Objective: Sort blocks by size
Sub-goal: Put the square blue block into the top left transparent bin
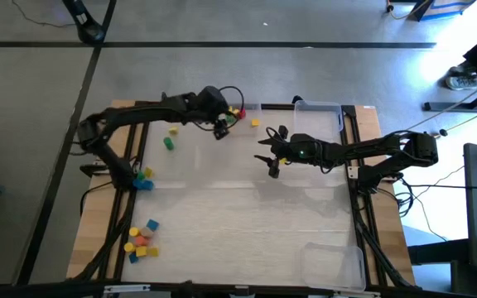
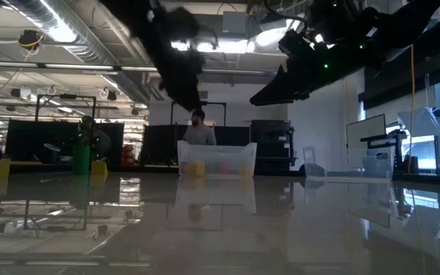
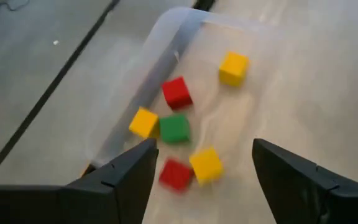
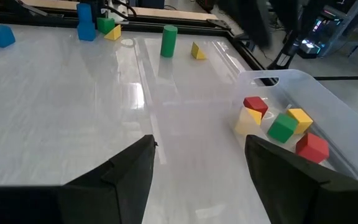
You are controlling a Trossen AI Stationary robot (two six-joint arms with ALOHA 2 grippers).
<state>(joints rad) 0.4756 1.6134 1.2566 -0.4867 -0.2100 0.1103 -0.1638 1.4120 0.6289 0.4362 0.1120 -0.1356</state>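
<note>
Several small blocks lie in a clear tray (image 3: 166,37) at the table's far middle: red (image 3: 177,92), green (image 3: 175,128) and yellow (image 3: 206,164) cubes, resting spread across the tray's floor. My left gripper (image 3: 204,149) hangs open just above them, holding nothing; the high view shows it (image 1: 222,128) at the tray's left end. My right gripper (image 1: 273,161) stands open over the table's middle, empty, facing the same tray (image 4: 303,81) and its blocks (image 4: 283,127).
Loose blocks lie on the table's left: a yellow one (image 1: 173,131), a green cylinder (image 1: 169,144), a blue and yellow cluster (image 1: 143,180) and a heap (image 1: 142,238) at the near left. A second clear tray (image 1: 334,265) sits near right. A person (image 2: 198,130) stands beyond the table.
</note>
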